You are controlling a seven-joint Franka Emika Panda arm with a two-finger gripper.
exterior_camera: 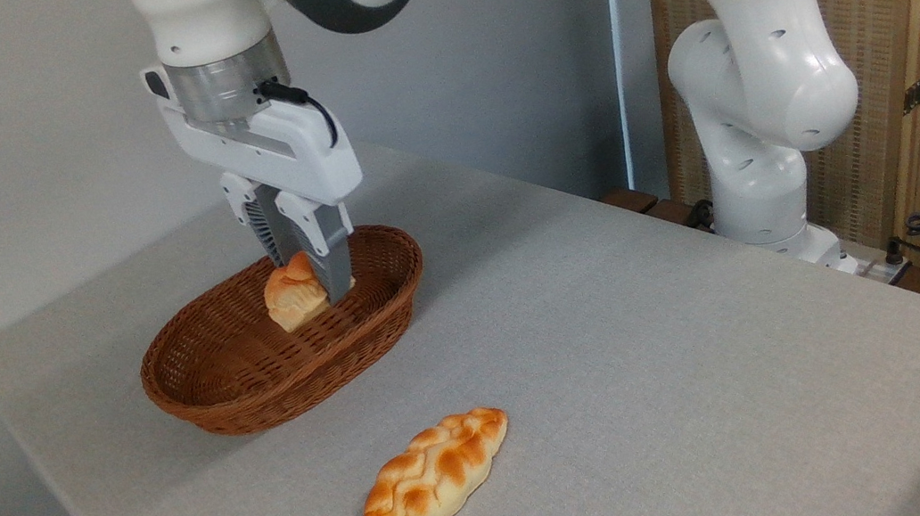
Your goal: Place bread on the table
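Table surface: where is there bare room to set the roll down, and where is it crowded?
The table is bare right of the basket and the braided loaf, out to the arm's base. A narrower strip lies between basket and loaf. The space above the basket is crowded: the end effector is closed on the roll there.

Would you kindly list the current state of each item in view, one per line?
Gripper: raised above the basket, fingers either side of the bread; a firm grip cannot be confirmed.
Bread: above the basket, between the fingers.
Basket: upright on the table, empty.
Braided loaf: lying flat on the table, apart from the basket.
Table: bears the basket and loaf.
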